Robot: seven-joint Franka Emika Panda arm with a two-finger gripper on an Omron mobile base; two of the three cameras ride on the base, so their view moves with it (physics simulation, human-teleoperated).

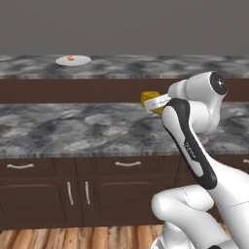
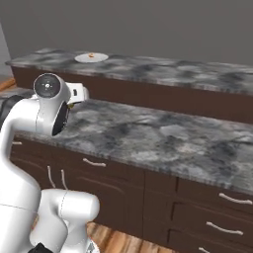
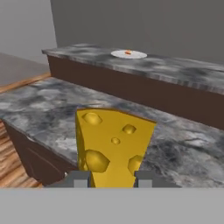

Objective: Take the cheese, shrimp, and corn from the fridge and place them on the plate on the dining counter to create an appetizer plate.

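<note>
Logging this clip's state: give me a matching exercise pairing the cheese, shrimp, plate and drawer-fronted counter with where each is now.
Things:
1. cheese
2. shrimp
3. plate
4. drawer-fronted counter

Places:
A. on the dining counter
B. on the plate
C. held in the claw
D. nearer the robot, below the held wedge

Pairs: 1-C, 2-B, 3-A, 4-D

The cheese (image 3: 111, 146) sits between the gripper (image 3: 111, 178) fingers, above the near drawer-fronted counter (image 1: 73, 129). Behind that counter, at twelve o'clock, runs the higher dining counter (image 1: 146, 67). On it, toward eleven o'clock from the cheese, lies the plate (image 1: 73, 60), with the shrimp (image 1: 70, 58) on the plate.
</note>
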